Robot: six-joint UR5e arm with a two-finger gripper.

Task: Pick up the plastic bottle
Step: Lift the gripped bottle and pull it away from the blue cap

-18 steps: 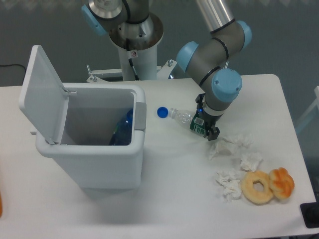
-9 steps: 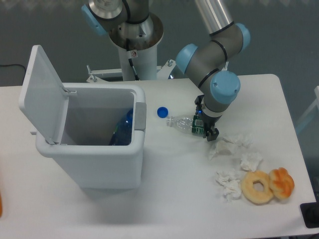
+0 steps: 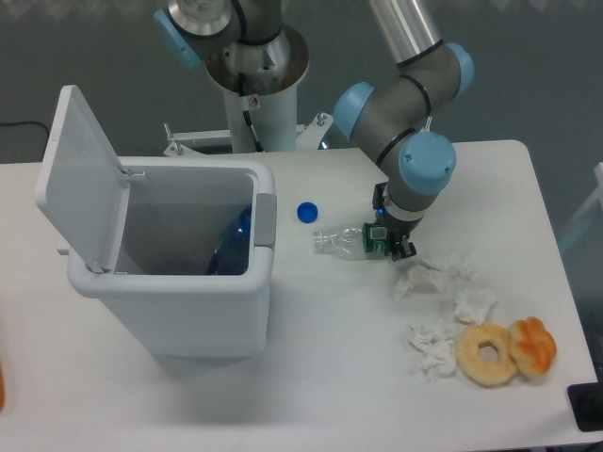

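Observation:
The plastic bottle (image 3: pixel 343 241) is small and clear with a green-and-white label band at its right end. It lies nearly level just right of the bin, its open neck pointing left. My gripper (image 3: pixel 387 245) reaches down from the blue-capped wrist and is shut on the bottle's labelled end. The fingers hide part of the label. Whether the bottle still touches the table cannot be told.
A white bin (image 3: pixel 170 292) with its lid raised stands at the left, holding a blue bottle (image 3: pixel 236 243). A small blue cap (image 3: pixel 306 212) lies above the bottle's neck. Crumpled tissues (image 3: pixel 439 271) and two doughnuts (image 3: pixel 488 354) lie to the lower right.
The bottle has turned with my gripper: its neck swung from pointing up-left near the blue cap to pointing left and slightly down. The wrist shifted little.

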